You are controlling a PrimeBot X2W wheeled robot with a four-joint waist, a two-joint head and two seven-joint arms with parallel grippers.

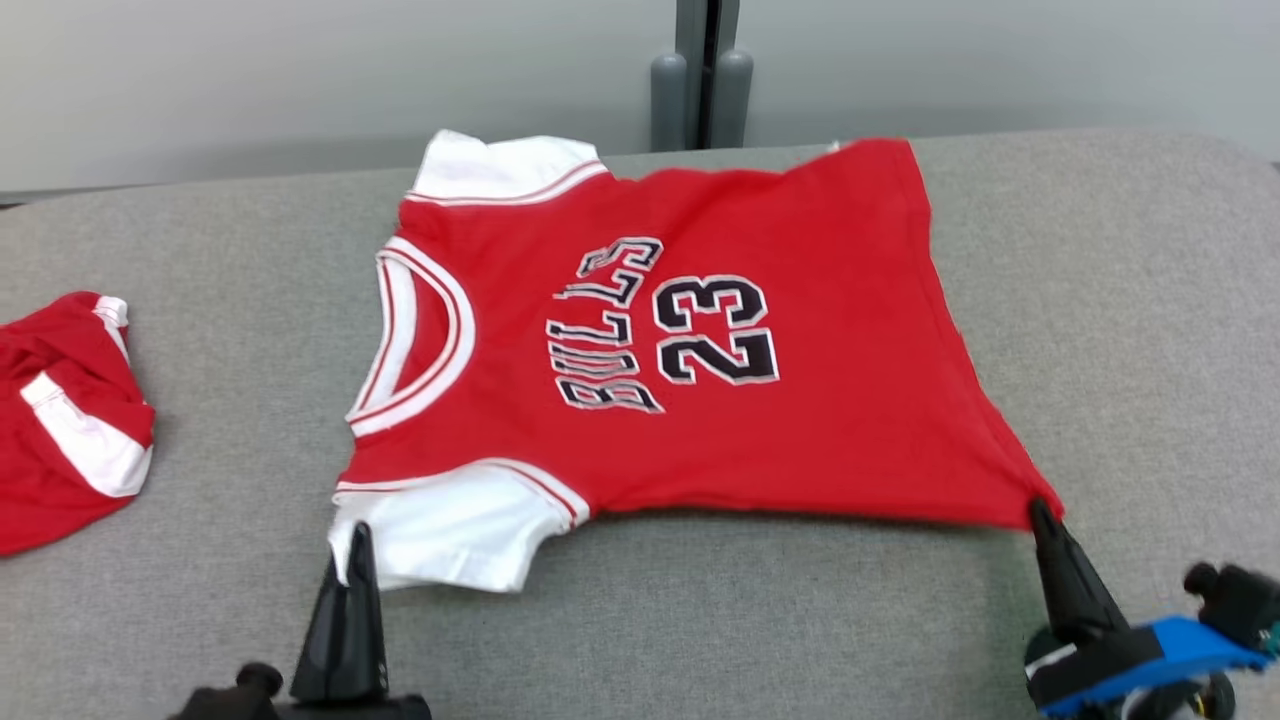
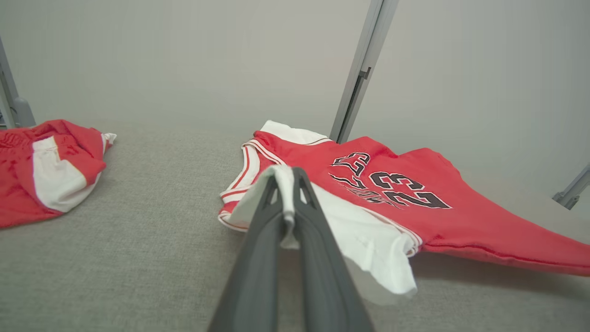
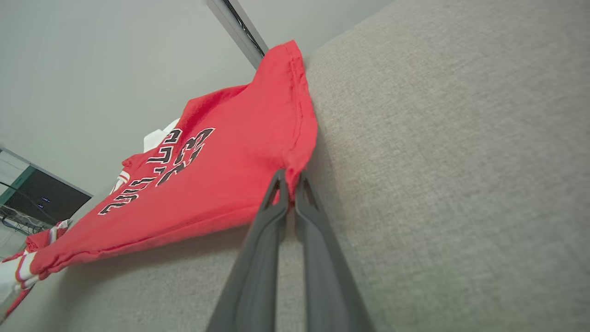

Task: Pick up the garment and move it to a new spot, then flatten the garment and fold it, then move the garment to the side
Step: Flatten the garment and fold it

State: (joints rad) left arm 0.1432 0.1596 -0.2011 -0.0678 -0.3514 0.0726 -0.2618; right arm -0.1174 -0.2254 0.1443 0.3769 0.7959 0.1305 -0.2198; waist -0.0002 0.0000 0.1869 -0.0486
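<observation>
A second garment [image 1: 62,420], red with white panels, is seen crumpled at the far left of the desk [image 1: 1120,300], well apart from the rest and cut off by the left edge of the head view, so its kind cannot be told.

The left pincer [image 1: 359,532] is reached forward from the lower left, fingers together and slanted low over the desk. In the left wrist view the left pincer [image 2: 286,177] is seen clamped on a fold of the jersey's near white sleeve [image 2: 364,240], which is lifted a little. Its base is cut off by the bottom edge.

The jersey [image 1: 860,410] is spread front up across the middle of the desk, collar to the left, hem to the right. "BULLS" and "23" are printed on it in black with white outline – read sideways in the head view. The far sleeve lies at the desk's back edge.

The right pincer [image 1: 1041,512] is angled in from the lower right. In the right wrist view the right pincer [image 3: 289,179] is closed on the near hem corner of the jersey [image 3: 221,184] – that corner is raised, with shadow under it. The blue wrist part is cut off at the corner of the head view.
</observation>
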